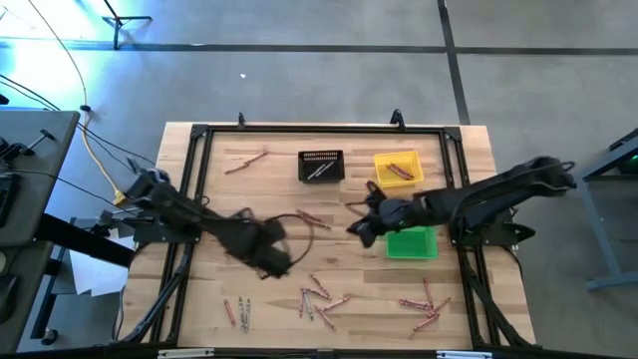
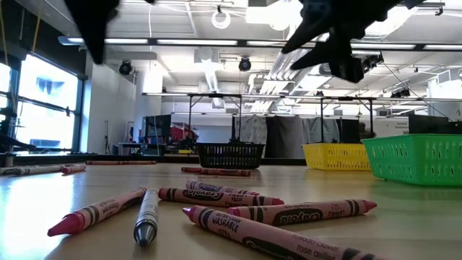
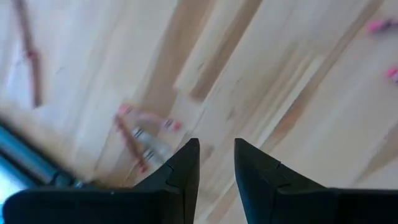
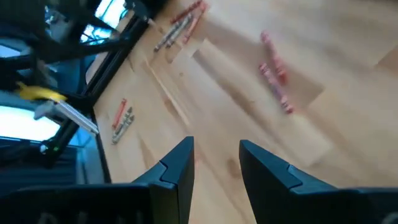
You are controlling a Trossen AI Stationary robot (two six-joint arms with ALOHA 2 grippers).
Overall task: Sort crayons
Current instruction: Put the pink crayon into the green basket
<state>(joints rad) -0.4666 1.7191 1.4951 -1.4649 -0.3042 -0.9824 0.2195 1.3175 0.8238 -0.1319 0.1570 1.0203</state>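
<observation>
Many crayons (image 1: 319,299): scattered in loose clusters over the wooden table (image 1: 209,299), thickest along the near edge, with a few near the far left corner and some at the table's middle.
Crayons already binned: a few lie inside the yellow bin (image 1: 397,170).
Left gripper (image 1: 274,261): above the table left of centre, fingers slightly parted with bare wood showing in the gap; holds nothing.
Right gripper (image 1: 359,227): above the middle of the table, just beside the green bin (image 1: 412,242), fingers a little apart and empty.
Black bin (image 1: 321,166): at the far side, left of the yellow bin.
</observation>
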